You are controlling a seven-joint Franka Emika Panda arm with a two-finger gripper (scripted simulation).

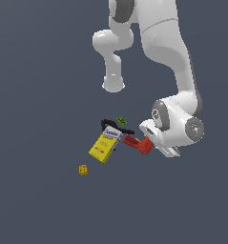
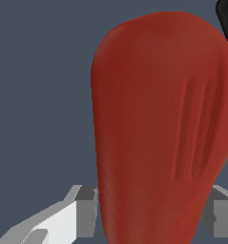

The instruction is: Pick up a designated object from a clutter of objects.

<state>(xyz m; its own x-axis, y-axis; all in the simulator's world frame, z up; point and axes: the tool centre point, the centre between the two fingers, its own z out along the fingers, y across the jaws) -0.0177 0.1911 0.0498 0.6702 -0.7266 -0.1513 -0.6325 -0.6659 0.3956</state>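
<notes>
Up close, smooth red L-shaped object (image 2: 158, 124), rounded body with two shallow grooves.

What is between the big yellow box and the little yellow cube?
Nothing. In the exterior view, only bare dark floor lies between the yellow box and the small yellow cube. The wrist view shows neither of them.

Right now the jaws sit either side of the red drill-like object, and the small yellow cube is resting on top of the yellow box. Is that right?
Not quite. The gripper does have its jaws either side of the red drill-like object, but the small yellow cube is not on the yellow box. The exterior view shows it lying apart on the floor, toward that view's lower left of the box.
</notes>
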